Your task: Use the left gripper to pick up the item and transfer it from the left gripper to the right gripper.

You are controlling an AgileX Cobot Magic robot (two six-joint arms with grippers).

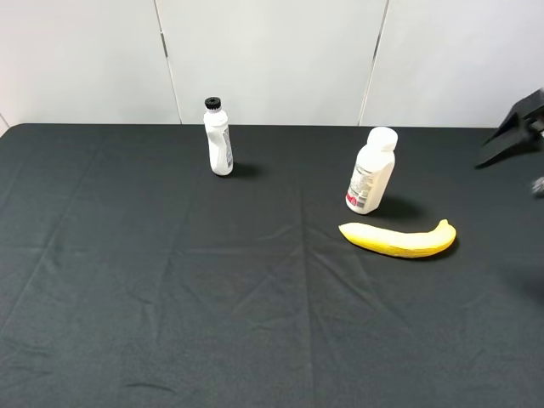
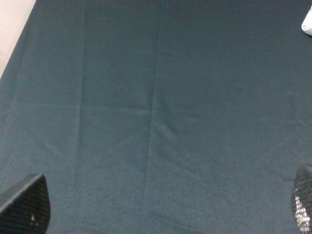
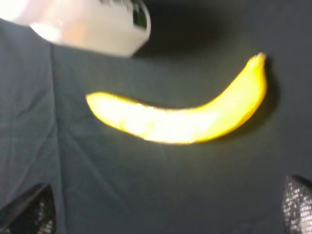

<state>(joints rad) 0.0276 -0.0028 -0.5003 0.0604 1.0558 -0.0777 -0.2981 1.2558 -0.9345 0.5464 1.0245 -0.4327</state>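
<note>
The yellow banana (image 1: 399, 239) lies flat on the black cloth, right of the middle, just in front of the wider white-capped bottle (image 1: 372, 170). It also shows in the right wrist view (image 3: 180, 119), beyond my right gripper (image 3: 163, 209). That gripper's two fingertips stand far apart, so it is open and empty. In the exterior view the right gripper (image 1: 510, 136) hovers blurred at the far right edge, behind and to the right of the banana. My left gripper (image 2: 165, 207) is open and empty over bare cloth. It is out of the exterior view.
A slim white black-capped bottle (image 1: 218, 138) stands at the back, left of the middle. The black cloth (image 1: 170, 297) covers the whole table. A white wall rises behind it. A white corner (image 2: 308, 22) shows at the edge of the left wrist view.
</note>
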